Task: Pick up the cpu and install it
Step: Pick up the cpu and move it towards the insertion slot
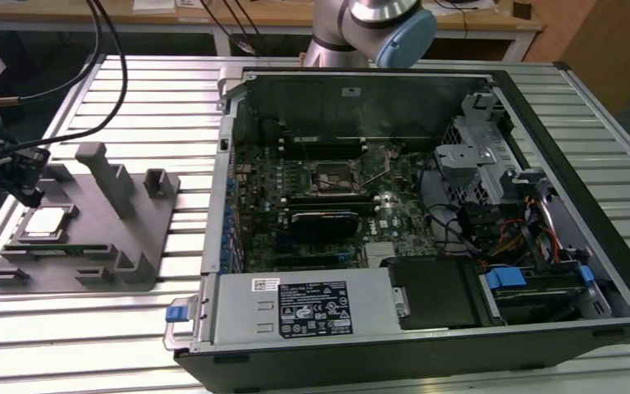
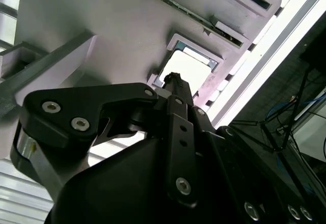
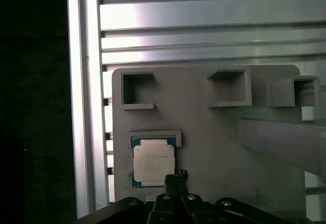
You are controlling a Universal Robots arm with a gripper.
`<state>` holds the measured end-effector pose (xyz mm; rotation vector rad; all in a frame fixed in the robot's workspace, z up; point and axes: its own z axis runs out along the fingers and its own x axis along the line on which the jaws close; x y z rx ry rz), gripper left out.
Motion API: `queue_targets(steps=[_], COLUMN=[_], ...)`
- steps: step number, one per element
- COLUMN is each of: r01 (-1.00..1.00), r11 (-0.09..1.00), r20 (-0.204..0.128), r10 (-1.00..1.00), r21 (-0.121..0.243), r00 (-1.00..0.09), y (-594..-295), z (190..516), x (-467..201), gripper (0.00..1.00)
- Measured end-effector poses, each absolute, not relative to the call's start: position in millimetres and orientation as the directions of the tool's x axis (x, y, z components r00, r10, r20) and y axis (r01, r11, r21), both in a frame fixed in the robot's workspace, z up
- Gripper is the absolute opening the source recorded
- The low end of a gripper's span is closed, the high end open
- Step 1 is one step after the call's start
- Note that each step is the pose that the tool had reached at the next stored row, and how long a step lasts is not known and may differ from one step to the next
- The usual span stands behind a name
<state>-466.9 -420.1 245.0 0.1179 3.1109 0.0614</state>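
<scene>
One cpu, flat in a pocket of the grey tray. Over the tray at the cpu's edge: tool, pinched closed, holding nothing. Could jab that edge if lowered so, or tip it askew.

Silver-white cpu, grey fixture, ribbed silver table, black computer case
</scene>
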Motion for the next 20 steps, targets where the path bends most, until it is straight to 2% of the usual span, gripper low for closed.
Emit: queue_targets(steps=[20], r01=[0.075], r11=[0.996], r20=[-0.026], r10=[0.076], r21=[0.040], r00=[-0.997], y=[-421], z=[219], x=[-481], gripper=[0.11])
